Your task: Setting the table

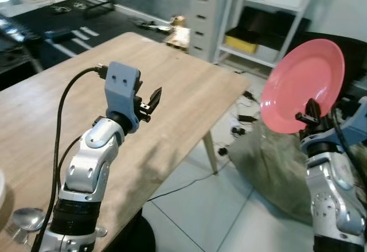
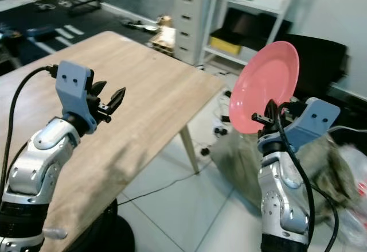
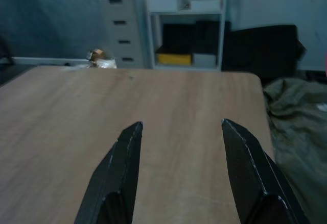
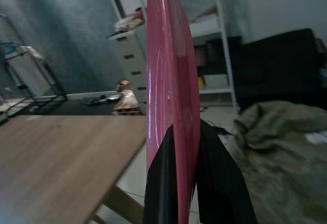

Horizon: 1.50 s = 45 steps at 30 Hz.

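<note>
the right gripper [image 2: 269, 116] pinches the pink plate [image 2: 265, 86] by its lower rim, upright and off beyond the table [image 1: 189, 91] edge (carrying, likely). left gripper [image 1: 150, 104] hovers over the wood, fingers spread, empty.

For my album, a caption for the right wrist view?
Right gripper pinches a pink plate edge-on, off the table.

Right pincer [image 1: 308, 116] pinching upright pink plate [image 1: 303, 85], wooden table [image 1: 189, 91]
</note>
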Available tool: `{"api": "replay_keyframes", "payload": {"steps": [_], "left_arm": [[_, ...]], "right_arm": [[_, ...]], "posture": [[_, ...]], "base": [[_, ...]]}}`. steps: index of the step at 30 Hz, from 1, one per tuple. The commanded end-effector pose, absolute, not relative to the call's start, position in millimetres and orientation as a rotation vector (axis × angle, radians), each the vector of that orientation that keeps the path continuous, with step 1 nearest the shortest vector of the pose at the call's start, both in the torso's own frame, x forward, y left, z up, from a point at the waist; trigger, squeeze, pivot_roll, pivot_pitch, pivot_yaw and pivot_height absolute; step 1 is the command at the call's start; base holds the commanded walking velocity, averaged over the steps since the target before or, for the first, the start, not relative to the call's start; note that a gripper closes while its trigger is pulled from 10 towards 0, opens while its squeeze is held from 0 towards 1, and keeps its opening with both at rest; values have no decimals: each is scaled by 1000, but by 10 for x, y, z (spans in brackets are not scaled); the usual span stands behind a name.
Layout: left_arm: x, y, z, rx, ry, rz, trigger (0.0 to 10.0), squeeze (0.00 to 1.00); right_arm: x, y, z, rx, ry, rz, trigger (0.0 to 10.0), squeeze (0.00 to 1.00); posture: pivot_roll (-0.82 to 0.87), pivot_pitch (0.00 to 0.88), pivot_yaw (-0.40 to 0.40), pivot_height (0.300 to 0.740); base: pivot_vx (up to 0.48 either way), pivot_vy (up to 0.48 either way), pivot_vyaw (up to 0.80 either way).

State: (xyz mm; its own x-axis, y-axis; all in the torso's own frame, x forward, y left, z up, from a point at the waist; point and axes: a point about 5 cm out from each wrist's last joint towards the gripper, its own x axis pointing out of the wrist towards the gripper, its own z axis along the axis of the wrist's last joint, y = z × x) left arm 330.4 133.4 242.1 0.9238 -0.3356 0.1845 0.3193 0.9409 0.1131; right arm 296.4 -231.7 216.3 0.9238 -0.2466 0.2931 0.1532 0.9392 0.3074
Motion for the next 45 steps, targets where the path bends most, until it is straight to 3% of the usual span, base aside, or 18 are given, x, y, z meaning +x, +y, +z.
{"api": "replay_keyframes", "payload": {"steps": [1,45], "left_arm": [[3302,1329,2372,77,-177,-340,10000,0],[3309,1285,2357,82,-160,-373,10000,0]], "right_arm": [[2956,-2318,2126,285,-322,-217,10000,0],[2970,-2344,2105,272,-314,-221,10000,0]], "posture": [[-82,55,112,740],[-89,45,113,740]], "base": [[0,0,-800],[0,0,-800]]}}
